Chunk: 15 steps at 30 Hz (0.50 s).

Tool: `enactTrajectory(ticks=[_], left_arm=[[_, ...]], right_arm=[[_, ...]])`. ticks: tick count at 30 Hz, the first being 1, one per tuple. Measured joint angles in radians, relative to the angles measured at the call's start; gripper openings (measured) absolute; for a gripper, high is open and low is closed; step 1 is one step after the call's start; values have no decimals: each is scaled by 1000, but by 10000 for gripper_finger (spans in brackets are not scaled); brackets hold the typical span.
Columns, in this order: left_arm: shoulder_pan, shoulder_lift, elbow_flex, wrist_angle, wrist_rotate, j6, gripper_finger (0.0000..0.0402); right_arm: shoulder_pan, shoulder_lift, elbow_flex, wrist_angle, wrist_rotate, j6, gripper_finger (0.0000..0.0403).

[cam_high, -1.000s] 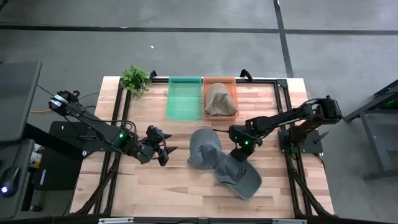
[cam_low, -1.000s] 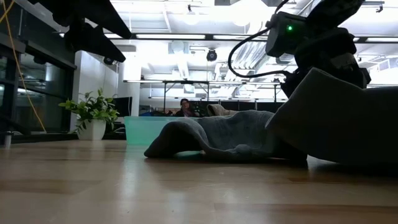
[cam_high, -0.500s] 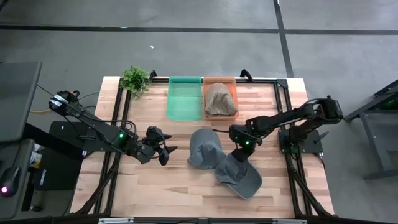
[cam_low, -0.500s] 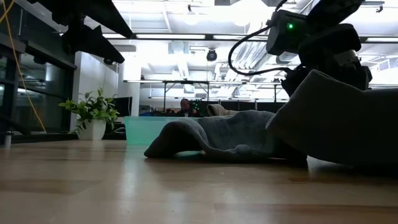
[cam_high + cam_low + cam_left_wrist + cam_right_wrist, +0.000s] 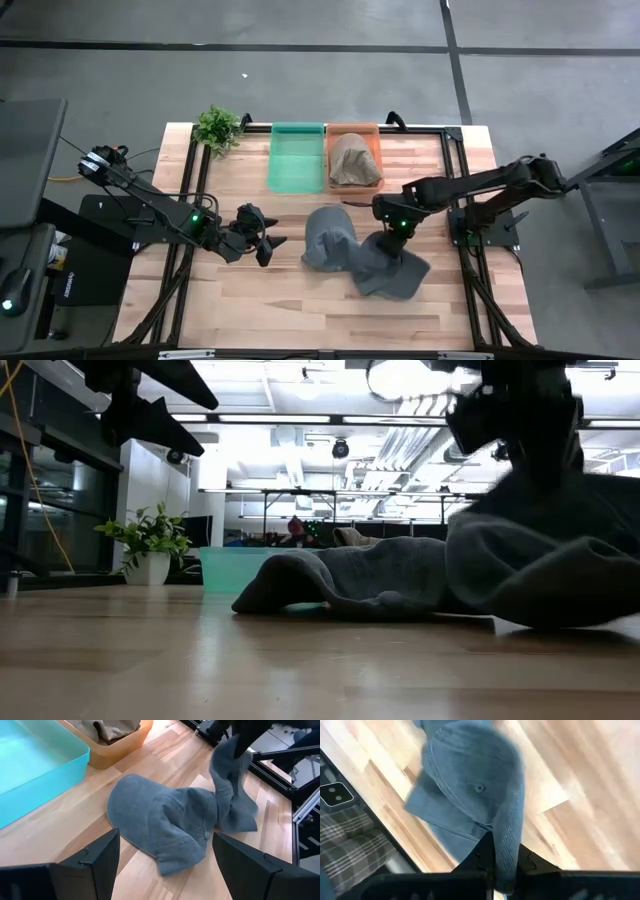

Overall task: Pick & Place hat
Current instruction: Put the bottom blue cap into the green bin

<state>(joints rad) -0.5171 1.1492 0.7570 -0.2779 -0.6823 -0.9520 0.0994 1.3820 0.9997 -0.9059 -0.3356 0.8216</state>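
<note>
Two grey hats are on the wooden table. One [image 5: 328, 238] [image 5: 160, 817] lies flat on its opening at the table's middle. The other [image 5: 392, 268] [image 5: 545, 555] [image 5: 231, 790] hangs bunched from my right gripper [image 5: 388, 235] [image 5: 502, 870], which is shut on it, just right of the first hat. My left gripper [image 5: 264, 243] [image 5: 165, 862] hovers open to the left of the flat hat, touching nothing. A tan hat [image 5: 352, 158] lies in the orange bin [image 5: 374, 132]. My right gripper pinches the grey hat's rim edge [image 5: 503, 847] between its two fingers, coming from above and pointing down. The hat hangs below the fingers with its crown button [image 5: 479, 788] facing the camera, and its lower part [image 5: 240, 817] rests on the table beside the other hat.
A teal bin [image 5: 297, 157] stands next to the orange bin at the far edge, and a small potted plant [image 5: 218, 127] is at the far left corner. Bare wood lies along the near edge and at the left of the table [image 5: 200, 300].
My right gripper has risen, staying shut on the hat. The hat, which lay spread toward the near right, is drawn up by its rim and now hangs bunched under the gripper, its lower part pulled back from the near edge. The left arm has kept still.
</note>
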Motion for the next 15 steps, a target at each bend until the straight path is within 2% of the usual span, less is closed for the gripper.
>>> enactTrajectory(ticks=[6,15], left_arm=[[0,0,0,0,1,-25,275],[0,0,0,6,3,-73,275]], right_arm=[[42,-10,119,-120,97,5,5],[92,-10,231,-215,141,9,5]])
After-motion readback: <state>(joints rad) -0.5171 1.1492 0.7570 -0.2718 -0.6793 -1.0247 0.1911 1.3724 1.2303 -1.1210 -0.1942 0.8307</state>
